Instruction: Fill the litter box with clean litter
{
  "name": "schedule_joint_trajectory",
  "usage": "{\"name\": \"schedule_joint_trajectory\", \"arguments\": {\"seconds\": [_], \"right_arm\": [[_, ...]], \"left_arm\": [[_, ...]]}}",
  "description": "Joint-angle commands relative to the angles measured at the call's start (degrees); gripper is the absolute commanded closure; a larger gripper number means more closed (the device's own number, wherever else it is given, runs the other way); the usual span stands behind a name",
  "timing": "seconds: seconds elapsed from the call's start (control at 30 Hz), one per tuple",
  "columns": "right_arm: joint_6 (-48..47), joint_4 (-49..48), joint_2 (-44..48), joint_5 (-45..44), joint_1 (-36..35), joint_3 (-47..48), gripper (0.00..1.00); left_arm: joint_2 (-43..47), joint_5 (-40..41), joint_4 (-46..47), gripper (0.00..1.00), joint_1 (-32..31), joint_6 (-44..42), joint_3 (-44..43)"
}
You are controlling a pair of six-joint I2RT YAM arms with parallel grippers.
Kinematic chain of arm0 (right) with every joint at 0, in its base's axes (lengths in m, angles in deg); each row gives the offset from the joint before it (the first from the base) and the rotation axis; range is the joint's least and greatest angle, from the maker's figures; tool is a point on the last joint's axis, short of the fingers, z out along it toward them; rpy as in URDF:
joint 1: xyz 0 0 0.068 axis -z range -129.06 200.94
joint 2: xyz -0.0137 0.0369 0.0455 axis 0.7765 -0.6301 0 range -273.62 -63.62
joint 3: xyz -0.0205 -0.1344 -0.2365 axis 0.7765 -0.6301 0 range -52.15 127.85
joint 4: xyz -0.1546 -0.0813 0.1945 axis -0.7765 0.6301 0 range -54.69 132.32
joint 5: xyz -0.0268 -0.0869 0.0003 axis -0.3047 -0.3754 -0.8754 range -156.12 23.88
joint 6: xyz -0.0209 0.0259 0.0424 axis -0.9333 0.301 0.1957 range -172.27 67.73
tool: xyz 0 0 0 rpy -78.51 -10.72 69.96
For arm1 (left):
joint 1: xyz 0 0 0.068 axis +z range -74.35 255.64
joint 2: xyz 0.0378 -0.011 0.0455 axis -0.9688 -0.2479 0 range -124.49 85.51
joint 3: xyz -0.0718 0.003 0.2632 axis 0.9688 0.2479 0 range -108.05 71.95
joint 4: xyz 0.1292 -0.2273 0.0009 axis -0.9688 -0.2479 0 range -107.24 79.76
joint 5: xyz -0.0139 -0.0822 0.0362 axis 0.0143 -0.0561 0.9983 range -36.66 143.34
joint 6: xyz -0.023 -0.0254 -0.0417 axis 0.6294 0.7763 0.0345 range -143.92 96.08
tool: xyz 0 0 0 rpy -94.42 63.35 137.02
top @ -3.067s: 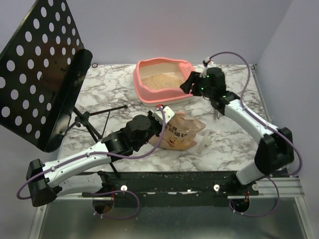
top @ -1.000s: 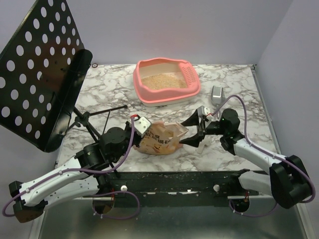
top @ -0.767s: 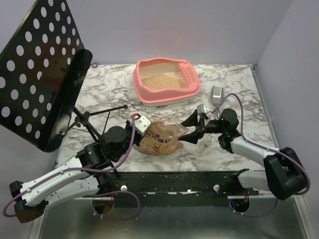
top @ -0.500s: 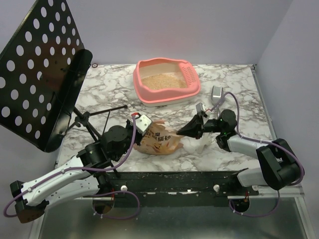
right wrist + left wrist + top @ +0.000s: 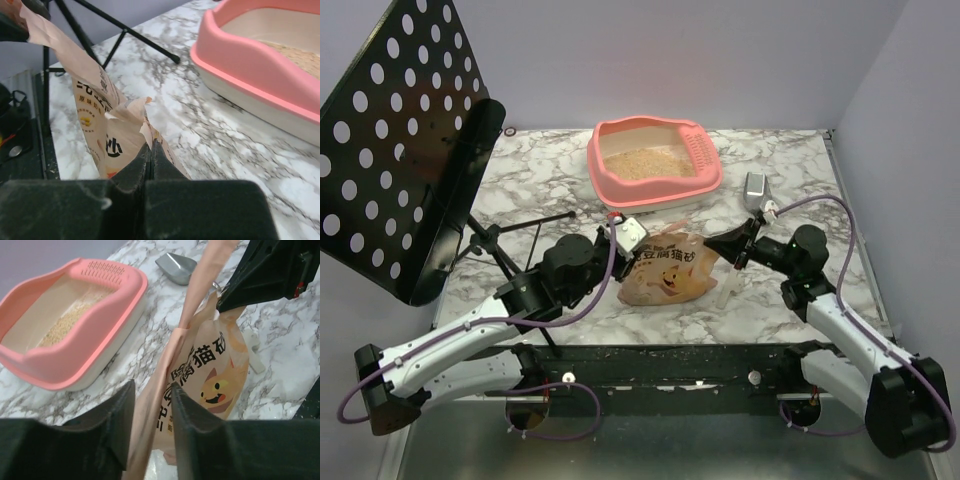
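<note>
Litter box thinly filled beyond right end effector pinching bag corner, left end effector spread around bag edge; next likely regrip, pour.

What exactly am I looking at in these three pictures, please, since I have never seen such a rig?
These are two robot arms bolted at the near edge of a marble table, each ending in a two-finger gripper. The wide picture comes from a fixed camera above and behind them; the other two come from wrist cameras. On the table are a pink litter box holding some tan litter, a silver scoop, a black perforated music stand and a printed paper litter bag. The right gripper is shut on one corner of the bag. The left gripper has its fingers apart around the opposite edge; whether they grip is unclear.
</note>
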Motion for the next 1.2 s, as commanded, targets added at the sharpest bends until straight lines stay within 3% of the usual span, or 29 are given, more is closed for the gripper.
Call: {"name": "schedule_joint_trajectory", "arguments": {"seconds": [0.0, 0.17, 0.3, 0.47, 0.57, 0.77, 0.87, 1.0, 1.17], "right_arm": [[-4.1, 10.4, 8.5, -13.7, 0.7, 3.3, 1.00], [-2.6, 14.3, 15.2, -17.9, 0.7, 0.3, 1.00], [-1.4, 16.3, 17.4, -20.3, 0.7, -1.2, 1.00], [1.7, 13.3, 19.2, -21.3, 0.7, -4.2, 1.00], [2.8, 12.0, 19.6, -21.1, 0.7, -5.2, 1.00], [4.2, 10.6, 19.7, -20.3, 0.7, -5.8, 1.00], [5.3, 9.6, 19.3, -18.9, 0.6, -6.1, 1.00], [7.0, 8.3, 19.5, -17.1, 0.6, -6.8, 1.00], [8.5, 7.8, 19.2, -16.1, 0.0, -6.9, 1.00]], "left_arm": [[-5.0, -5.5, 6.9, 0.51, 0.4, 0.3, -3.0], [-5.1, -5.0, 6.7, 0.41, 0.5, 2.0, 1.3], [0.9, 3.8, 10.3, 0.36, 0.6, 6.0, 9.7], [8.7, 13.2, 21.6, 0.34, 1.0, 10.3, 20.6], [11.6, 12.9, 31.0, 0.33, 1.5, 11.5, 27.5], [12.3, 5.7, 43.3, 0.32, 3.4, 11.5, 33.9], [12.0, -2.9, 49.1, 0.31, 6.6, 13.5, 35.4], [11.3, -11.8, 51.0, 0.31, 10.1, 14.8, 35.2], [4.3, -22.9, 54.7, 0.31, 13.2, 15.2, 32.8]]}}
